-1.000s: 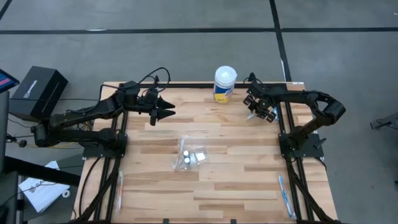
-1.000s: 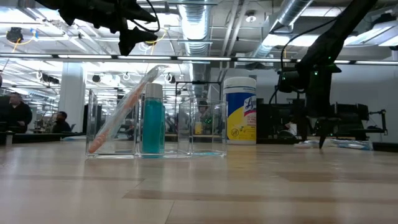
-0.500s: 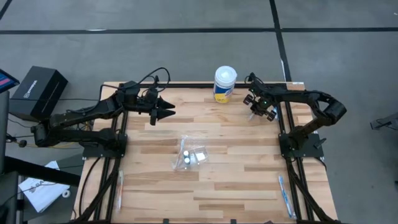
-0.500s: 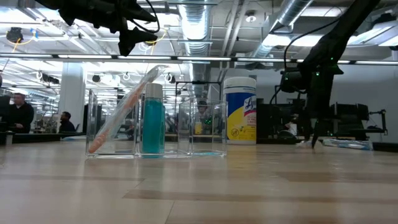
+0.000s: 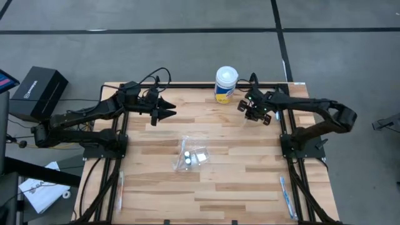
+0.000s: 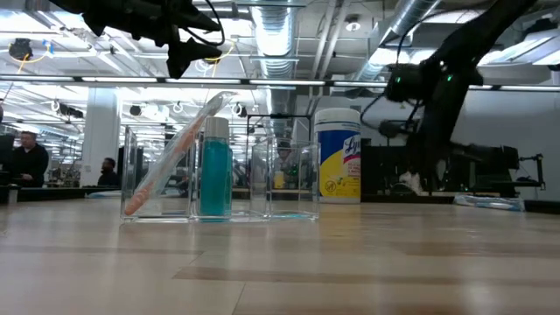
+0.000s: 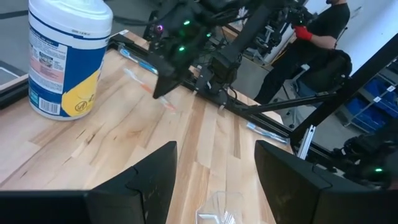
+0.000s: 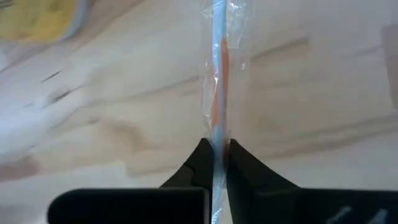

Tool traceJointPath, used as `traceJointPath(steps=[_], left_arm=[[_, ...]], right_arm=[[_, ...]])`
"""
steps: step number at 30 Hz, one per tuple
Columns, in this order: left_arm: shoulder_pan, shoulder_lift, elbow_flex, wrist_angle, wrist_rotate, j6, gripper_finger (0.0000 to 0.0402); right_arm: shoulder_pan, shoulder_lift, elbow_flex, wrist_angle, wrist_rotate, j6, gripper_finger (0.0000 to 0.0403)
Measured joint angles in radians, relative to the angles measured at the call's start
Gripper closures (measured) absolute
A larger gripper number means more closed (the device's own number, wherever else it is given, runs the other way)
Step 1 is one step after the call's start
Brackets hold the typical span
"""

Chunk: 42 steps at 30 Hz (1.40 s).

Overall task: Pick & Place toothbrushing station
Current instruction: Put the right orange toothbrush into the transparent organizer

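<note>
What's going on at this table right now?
The right gripper is shut on a wrapped toothbrush, near the wipes canister at the far side of the table. The left gripper is open and hovers above the table, holding nothing. A clear organizer in the middle of the table already holds one toothbrush and a teal bottle.

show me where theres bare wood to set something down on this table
Free: the broad stretch between the clear organizer and the near edge, and the left side below the left pincer. Crowded: the far right, where the right pincer holds a wrapped toothbrush beside the wipes canister.
</note>
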Motion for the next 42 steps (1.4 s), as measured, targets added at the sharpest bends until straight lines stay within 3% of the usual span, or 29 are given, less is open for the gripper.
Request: traceJointPath(steps=[8,12,17,22,28,35,42], left_arm=[[0.006,0.000,0.000,0.008,0.000,0.020,0.0192],[0.018,0.000,0.000,0.017,0.003,0.021,0.0192],[0.054,0.002,-0.001,0.128,0.005,-0.053,0.0192],[0.117,0.056,-0.001,0.379,0.027,-0.279,0.0192],[0.153,0.168,0.021,0.753,0.082,-0.532,0.0192],[0.193,0.259,0.225,0.757,0.131,-0.516,0.0192],[0.221,0.343,0.385,0.688,0.225,-0.495,0.0192]], right_arm=[[0.194,-0.259,0.002,0.018,0.015,0.096,0.0393],[0.324,-0.367,0.020,0.083,0.126,0.117,0.0393],[0.444,-0.408,0.105,0.209,0.319,-0.089,0.0393],[0.451,-0.336,0.214,0.364,0.360,-0.372,0.0393],[0.414,-0.180,0.378,0.424,0.250,-0.659,0.0393],[0.391,-0.010,0.586,0.462,0.069,-0.904,0.0393],[0.344,0.128,0.786,0.467,-0.120,-1.010,0.0393]])
